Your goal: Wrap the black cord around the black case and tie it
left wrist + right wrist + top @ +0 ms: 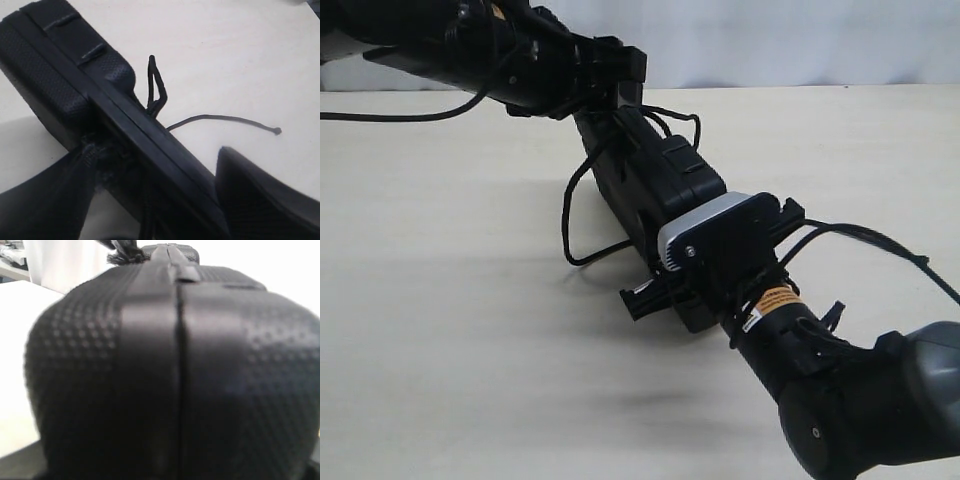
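Observation:
The black case [660, 185] is up in the air, tilted, running from far left to near right, held at the near end. My left gripper [605, 95] is around the far end; its fingers straddle the case [60, 65] in the left wrist view, the gripper [156, 150] part open, not closed on it. My right gripper [685, 295] grips the near end, and the case [175, 365] fills the right wrist view, hiding the fingers. The black cord [567, 215] hangs in a loop off the case's left side. Its plain tip [276, 131] lies on the table, a loop [156, 85] stands up, and a frayed tuft [122, 257] shows beyond the case.
The pale tabletop [440, 300] stretches bare to the left and front. The robot's own smooth cables [880, 240] trail from the right arm, and another cable [410, 115] runs from the left arm along the table's back edge.

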You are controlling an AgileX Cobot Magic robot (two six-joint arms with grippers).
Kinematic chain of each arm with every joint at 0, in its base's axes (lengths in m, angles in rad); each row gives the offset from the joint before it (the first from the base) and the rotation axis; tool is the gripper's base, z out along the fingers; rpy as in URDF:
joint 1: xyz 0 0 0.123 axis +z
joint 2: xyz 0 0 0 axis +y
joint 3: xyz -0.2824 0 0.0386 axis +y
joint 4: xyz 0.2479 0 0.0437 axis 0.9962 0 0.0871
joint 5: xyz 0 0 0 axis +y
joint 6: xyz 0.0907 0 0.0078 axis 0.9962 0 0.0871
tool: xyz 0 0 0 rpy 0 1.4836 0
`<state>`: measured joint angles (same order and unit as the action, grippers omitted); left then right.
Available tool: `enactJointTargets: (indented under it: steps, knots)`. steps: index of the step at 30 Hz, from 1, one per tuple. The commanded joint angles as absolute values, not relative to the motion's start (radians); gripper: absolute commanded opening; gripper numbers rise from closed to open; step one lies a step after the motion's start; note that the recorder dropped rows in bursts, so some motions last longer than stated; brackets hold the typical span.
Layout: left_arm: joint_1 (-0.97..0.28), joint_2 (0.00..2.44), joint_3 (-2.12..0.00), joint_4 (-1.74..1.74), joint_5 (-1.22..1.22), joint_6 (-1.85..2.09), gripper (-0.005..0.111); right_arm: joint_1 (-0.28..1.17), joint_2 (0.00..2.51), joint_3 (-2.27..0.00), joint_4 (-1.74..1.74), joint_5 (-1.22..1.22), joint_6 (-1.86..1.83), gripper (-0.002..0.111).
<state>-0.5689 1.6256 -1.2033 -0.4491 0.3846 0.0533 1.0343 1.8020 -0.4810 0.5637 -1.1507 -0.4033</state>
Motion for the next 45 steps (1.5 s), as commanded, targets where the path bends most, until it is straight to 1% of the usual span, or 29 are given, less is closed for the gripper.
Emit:
enactJointTargets:
  steps: [1,3,9,16,22,27,39,40,45]
  knots:
    - [-0.570,1.627,-1.212,-0.456,0.375,0.047,0.063,1.035,1.789,-0.510,0.541,-1.143,-0.482,0.004]
    - [-0.570,1.627,-1.212,-0.453,0.380,0.047,0.063,1.035,1.789,-0.522,0.543,-1.113,-0.521,0.004]
    - [-0.565,1.627,-1.212,-0.420,0.418,0.038,0.063,1.035,1.789,-0.522,0.570,-1.124,-0.565,0.004]
    - [-0.530,1.629,-1.212,-0.338,0.467,-0.095,0.063,1.035,1.789,-0.522,0.583,-1.126,-0.576,0.004]
    - [-0.523,1.657,-1.212,-0.403,0.453,-0.139,0.063,1.035,1.789,-0.522,0.583,-1.131,-0.578,0.004]
    - [-0.523,1.703,-1.212,-0.425,0.439,-0.139,0.059,1.035,1.789,-0.522,0.568,-1.125,-0.589,0.004]
    - [-0.523,1.684,-1.212,-0.421,0.398,-0.137,0.059,1.035,1.789,-0.522,0.561,-1.125,-0.617,0.004]
    - [-0.523,1.684,-1.212,-0.421,0.393,-0.135,0.056,1.035,1.789,-0.522,0.561,-1.125,-0.617,0.004]
    - [-0.523,1.684,-1.212,-0.421,0.391,-0.128,0.018,1.035,1.789,-0.522,0.561,-1.120,-0.646,0.004]
